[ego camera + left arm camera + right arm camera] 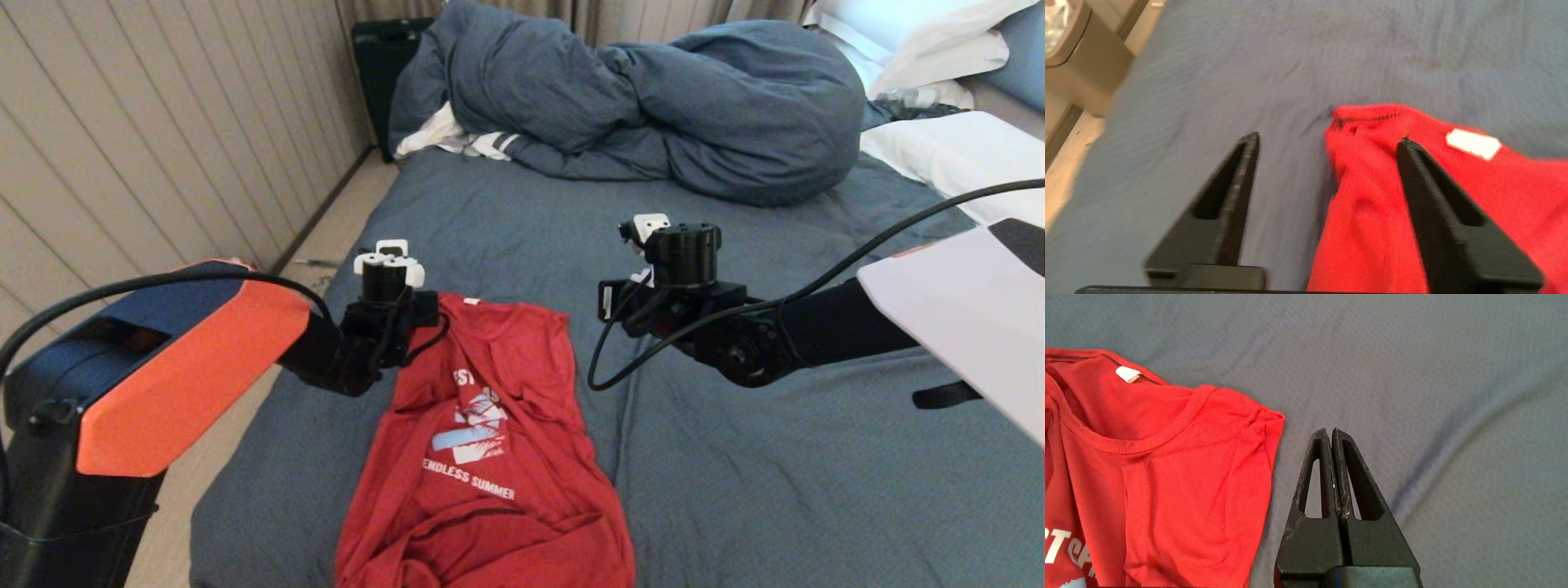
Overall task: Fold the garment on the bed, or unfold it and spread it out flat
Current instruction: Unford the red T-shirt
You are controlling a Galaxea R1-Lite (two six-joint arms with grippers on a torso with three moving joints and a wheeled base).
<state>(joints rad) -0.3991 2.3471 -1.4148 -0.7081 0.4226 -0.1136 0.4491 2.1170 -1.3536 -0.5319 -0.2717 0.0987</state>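
Left gripper (1327,139) open astride the garment (490,441) shoulder, right gripper (1334,433) closed empty beside it; pinch seam, not sheet.

The garment (490,441) runs off the head view's lower edge, hem unseen. The left arm hides its shoulder corner, and creases swallow the upper lettering.
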